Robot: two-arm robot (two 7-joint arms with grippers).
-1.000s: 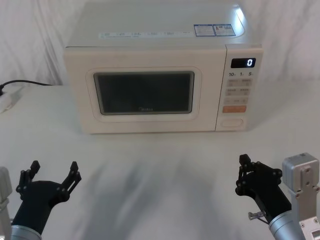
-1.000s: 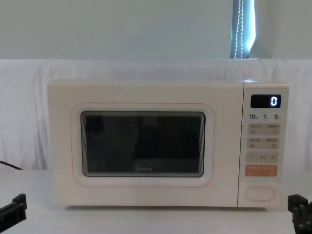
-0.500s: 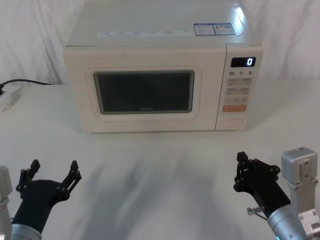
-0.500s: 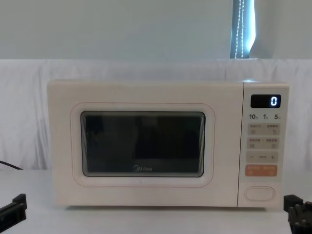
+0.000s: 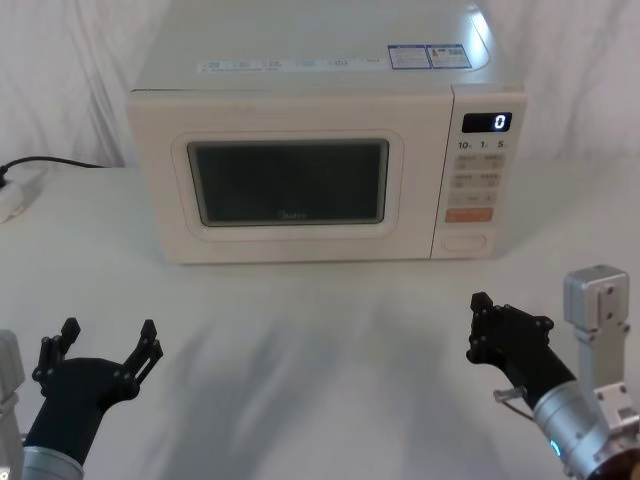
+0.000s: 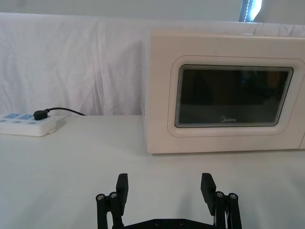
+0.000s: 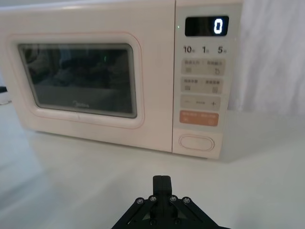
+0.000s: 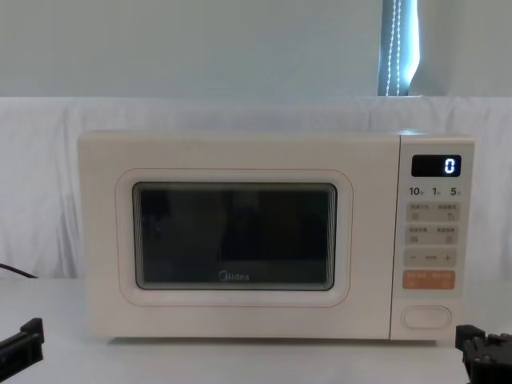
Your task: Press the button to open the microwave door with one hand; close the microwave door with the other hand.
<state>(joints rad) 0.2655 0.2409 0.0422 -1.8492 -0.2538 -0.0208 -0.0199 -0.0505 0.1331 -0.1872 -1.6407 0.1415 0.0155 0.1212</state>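
Note:
The cream microwave (image 5: 300, 90) stands at the back of the table, its display reading "0". The microwave door (image 5: 290, 185) is closed flat, dark window facing me. The button (image 5: 463, 241) sits at the foot of the control panel, under the orange key; the right wrist view has the button (image 7: 196, 142) straight ahead and untouched. My right gripper (image 5: 477, 322) hovers low in front of the panel, a good gap short of it, fingers shut together on nothing. My left gripper (image 5: 108, 332) rests near the front left, open and empty, facing the door (image 6: 233, 98).
A white power strip (image 5: 14, 196) with a black cable plugged in lies on the table left of the microwave. White cloth hangs behind and to both sides. Bare white tabletop (image 5: 320, 330) stretches between the grippers and the oven.
My right gripper has crept slightly left and forward toward the control panel. The left gripper and the door have not moved.

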